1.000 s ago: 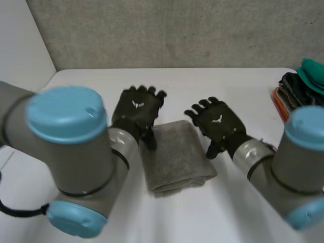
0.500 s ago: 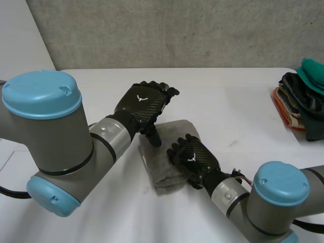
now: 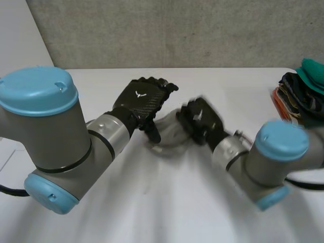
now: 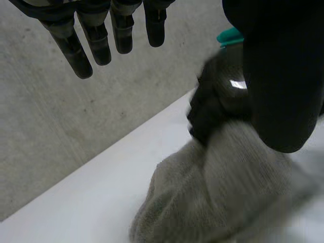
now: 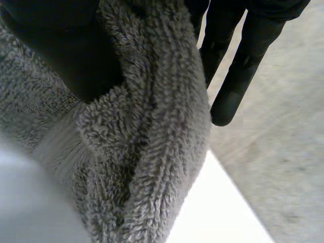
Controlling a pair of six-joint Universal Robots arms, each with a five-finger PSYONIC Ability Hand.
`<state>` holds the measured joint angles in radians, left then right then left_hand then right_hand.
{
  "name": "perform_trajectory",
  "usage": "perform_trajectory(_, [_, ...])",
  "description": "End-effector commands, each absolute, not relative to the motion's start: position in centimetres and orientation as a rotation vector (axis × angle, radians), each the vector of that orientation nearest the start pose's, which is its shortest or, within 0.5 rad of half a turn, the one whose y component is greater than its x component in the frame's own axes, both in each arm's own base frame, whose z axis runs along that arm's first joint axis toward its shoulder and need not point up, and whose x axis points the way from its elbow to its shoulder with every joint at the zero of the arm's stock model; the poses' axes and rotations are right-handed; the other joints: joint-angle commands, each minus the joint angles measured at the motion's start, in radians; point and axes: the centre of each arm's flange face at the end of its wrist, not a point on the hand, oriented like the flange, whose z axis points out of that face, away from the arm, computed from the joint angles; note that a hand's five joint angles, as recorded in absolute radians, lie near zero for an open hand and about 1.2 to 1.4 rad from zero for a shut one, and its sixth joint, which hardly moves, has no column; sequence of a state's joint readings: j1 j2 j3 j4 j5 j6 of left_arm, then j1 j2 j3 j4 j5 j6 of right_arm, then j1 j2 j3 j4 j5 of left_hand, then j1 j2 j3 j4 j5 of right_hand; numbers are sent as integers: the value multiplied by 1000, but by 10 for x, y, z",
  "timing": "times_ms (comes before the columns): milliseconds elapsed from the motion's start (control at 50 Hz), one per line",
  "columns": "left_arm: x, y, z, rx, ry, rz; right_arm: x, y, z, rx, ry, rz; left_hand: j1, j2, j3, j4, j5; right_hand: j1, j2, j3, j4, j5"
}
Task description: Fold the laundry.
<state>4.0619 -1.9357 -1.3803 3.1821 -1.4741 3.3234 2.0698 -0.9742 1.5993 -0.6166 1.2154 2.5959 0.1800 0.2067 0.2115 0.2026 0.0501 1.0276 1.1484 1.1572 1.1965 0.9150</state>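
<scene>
Right robot hand (image 3: pixel 202 119) pinches the bunched grey towel (image 3: pixel 169 140) on the worktop (image 3: pixel 167 202) between thumb and fingers, left robot hand (image 3: pixel 139 101) hovers straight-fingered just beside that towel, and a hasty tug could spill the fold, since nothing pins it.

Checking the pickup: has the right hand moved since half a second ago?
Yes. The right hand went toward the far wall, now about level with the clothes pile, gripping the towel.
</scene>
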Motion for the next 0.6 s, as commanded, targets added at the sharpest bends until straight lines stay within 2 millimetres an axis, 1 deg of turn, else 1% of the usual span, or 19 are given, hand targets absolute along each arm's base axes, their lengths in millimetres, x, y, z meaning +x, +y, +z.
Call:
perform_trajectory(20, [-341, -215, 272, 1170, 2335, -2378, 303, -326, 256, -1069, 1456, -2352, 25, -2, -7, 2, -20, 369, 248, 239, 200, 307])
perform_trajectory(40, [-341, -215, 277, 1165, 2322, -2396, 297, -333, 267, -1029, 1439, -2382, 28, 1, -4, 5, -17, 369, 248, 239, 200, 307])
perform_trajectory(60, [-340, -214, 280, 1161, 2310, -2411, 283, -348, 288, -949, 1411, -2436, 28, 1, -4, 5, -17, 369, 248, 239, 200, 307])
perform_trajectory(120, [-339, -211, 289, 1157, 2286, -2447, 259, -373, 314, -832, 1372, -2516, 28, 1, -4, 5, -17, 369, 248, 239, 200, 307])
perform_trajectory(140, [-339, -210, 290, 1158, 2285, -2449, 241, -387, 330, -758, 1337, -2569, 28, 1, -4, 5, -17, 369, 248, 239, 200, 307])
perform_trajectory(200, [-339, -206, 291, 1169, 2285, -2451, 208, -409, 353, -651, 1270, -2662, 28, 1, -4, 5, -17, 369, 248, 239, 200, 307])
perform_trajectory(220, [-340, -205, 290, 1175, 2287, -2450, 183, -422, 363, -583, 1236, -2719, 28, 1, -4, 5, -17, 369, 248, 239, 200, 307])
perform_trajectory(280, [-344, -196, 287, 1212, 2297, -2444, 144, -440, 372, -488, 1196, -2795, 28, 1, -4, 5, -17, 369, 248, 239, 200, 307])
perform_trajectory(300, [-345, -194, 287, 1219, 2298, -2443, 120, -452, 370, -455, 1198, -2820, 28, 1, -4, 5, -17, 369, 248, 239, 200, 307])
perform_trajectory(360, [-346, -191, 284, 1236, 2306, -2434, 83, -474, 349, -400, 1251, -2828, 28, 1, -4, 5, -17, 369, 248, 239, 200, 307])
perform_trajectory(380, [-346, -191, 284, 1236, 2306, -2434, 62, -486, 334, -378, 1284, -2817, 28, 1, -4, 5, -17, 369, 248, 239, 200, 307])
perform_trajectory(420, [-346, -190, 281, 1242, 2316, -2421, 45, -496, 317, -366, 1313, -2791, 28, 1, -4, 5, -17, 369, 248, 239, 200, 307])
perform_trajectory(440, [-346, -190, 280, 1244, 2319, -2417, 32, -505, 299, -373, 1347, -2749, 28, 1, -4, 5, -17, 369, 248, 239, 200, 307])
perform_trajectory(500, [-345, -188, 275, 1254, 2335, -2396, 18, -515, 267, -431, 1403, -2679, 28, 1, -4, 5, -17, 369, 248, 239, 200, 307])
perform_trajectory(520, [-345, -188, 273, 1255, 2343, -2384, 9, -520, 246, -464, 1446, -2628, 28, 1, -4, 5, -17, 369, 248, 239, 200, 307])
perform_trajectory(580, [-344, -187, 267, 1266, 2360, -2361, -6, -522, 212, -506, 1536, -2532, 28, 1, -4, 5, -17, 369, 248, 239, 200, 307])
perform_trajectory(600, [-344, -186, 267, 1267, 2361, -2358, -10, -521, 194, -524, 1577, -2476, 28, 1, -4, 5, -17, 369, 248, 239, 200, 307])
